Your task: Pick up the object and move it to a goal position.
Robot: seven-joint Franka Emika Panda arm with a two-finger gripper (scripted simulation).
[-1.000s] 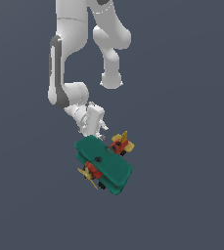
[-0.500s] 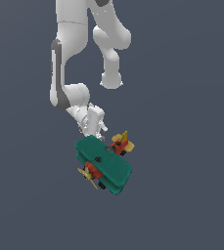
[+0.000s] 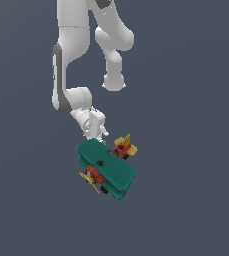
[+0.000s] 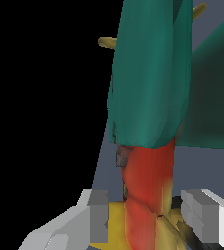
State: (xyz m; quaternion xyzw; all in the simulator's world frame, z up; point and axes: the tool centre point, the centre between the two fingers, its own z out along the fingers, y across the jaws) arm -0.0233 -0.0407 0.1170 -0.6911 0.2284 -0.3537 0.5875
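Observation:
The object is a toy biplane with teal-green wings, a red body, a yellow propeller and a yellow tail. In the exterior view it lies low in the middle, its tail toward that view's right. My gripper hangs right at the back edge of the upper wing. In the wrist view the biplane fills the middle and right of the frame. My gripper is open, and its grey fingers stand on either side of the red body near the yellow tail. I cannot tell if either finger touches it.
The white arm rises above the biplane in the exterior view. Everything around it is a plain grey-blue surface with nothing else on it.
The gripper has come down slightly toward the biplane. The biplane has not moved.

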